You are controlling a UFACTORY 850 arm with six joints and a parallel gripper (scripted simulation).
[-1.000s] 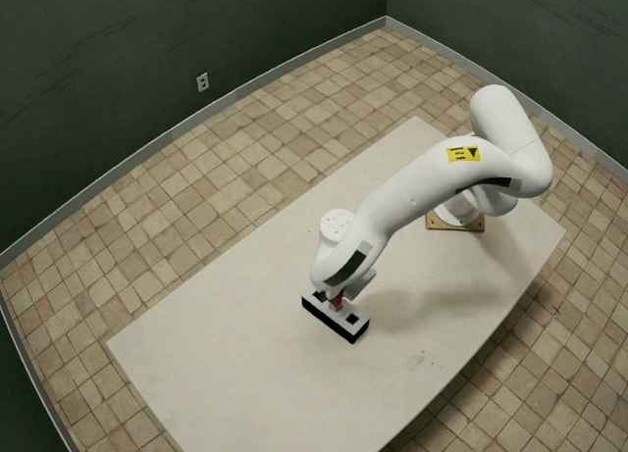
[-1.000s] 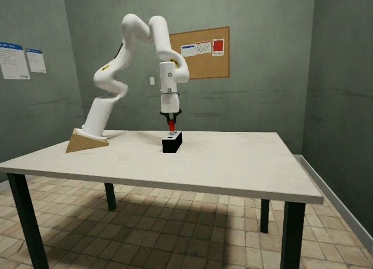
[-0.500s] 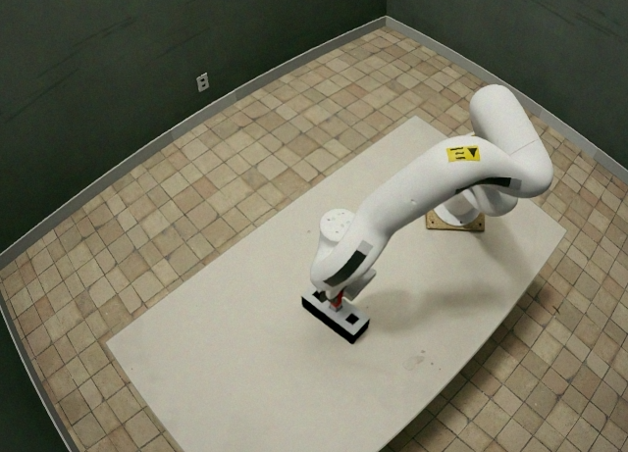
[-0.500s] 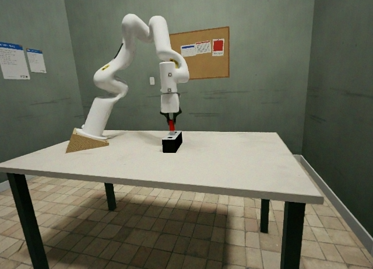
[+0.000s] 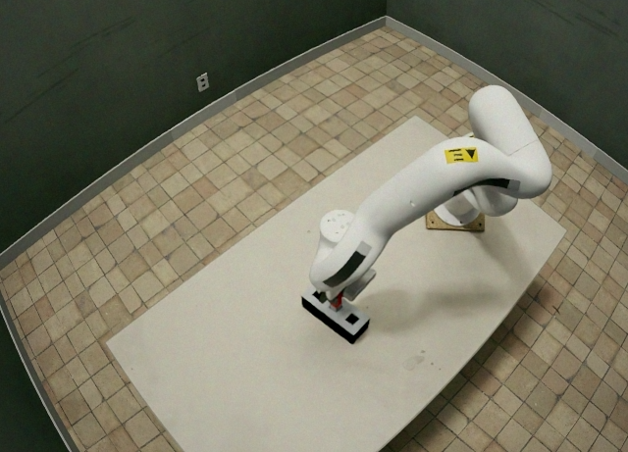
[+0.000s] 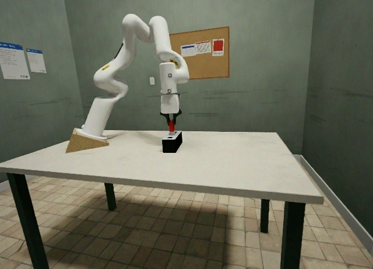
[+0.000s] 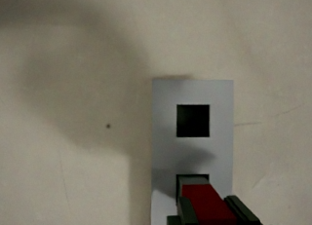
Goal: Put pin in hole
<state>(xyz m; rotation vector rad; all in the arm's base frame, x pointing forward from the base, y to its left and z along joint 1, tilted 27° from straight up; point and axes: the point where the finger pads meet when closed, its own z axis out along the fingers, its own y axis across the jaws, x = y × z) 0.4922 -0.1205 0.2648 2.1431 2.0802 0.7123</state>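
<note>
The black block with a light grey top (image 5: pixel 340 315) (image 6: pixel 169 145) (image 7: pixel 166 113) stands on the table. The pin (image 5: pixel 339 302) (image 6: pixel 171 126) (image 7: pixel 207 203) is upright, red end up, at the middle hole. A short grey part shows between the red and the block top; its lower end is hidden in the hole. My gripper (image 6: pixel 171 122) (image 7: pixel 205 218) points down and is shut on the red part. One end hole (image 5: pixel 351 319) (image 6: pixel 170 137) (image 7: pixel 193 121) is empty. The other end hole is partly behind the gripper in the top view and outside the wrist view. Hole depths cannot be seen.
The arm's base stands on a brown mount (image 5: pixel 456 226) (image 6: pixel 85 143) on the white table (image 5: pixel 228 346) (image 6: pixel 228 163). The arm reaches over the table to the block. The table's edges lie well away from the block.
</note>
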